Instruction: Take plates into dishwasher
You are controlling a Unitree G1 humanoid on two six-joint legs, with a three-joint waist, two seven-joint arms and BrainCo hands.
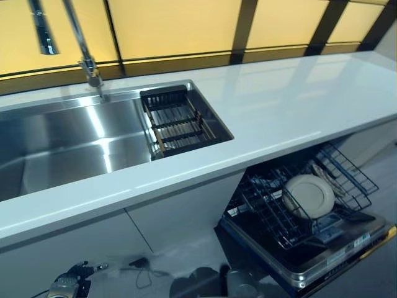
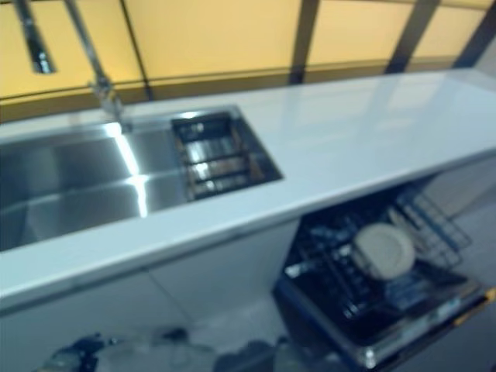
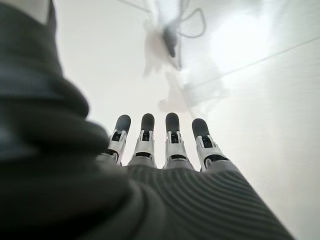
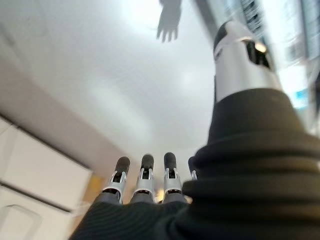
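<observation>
A round cream plate stands on edge in the wire lower rack of the open dishwasher, under the counter at the right. My left hand hangs low over the pale floor in front of the cabinet, fingers straight, holding nothing. My right hand also has straight fingers, its thumb apart, with nothing in it; it points at the pale floor and cabinet fronts. No plate shows on the counter or in the sink.
A long white countertop runs across the view. A steel sink with a tall faucet is set in its left part, with a dark drainer basket at the sink's right end. The dishwasher door lies folded down.
</observation>
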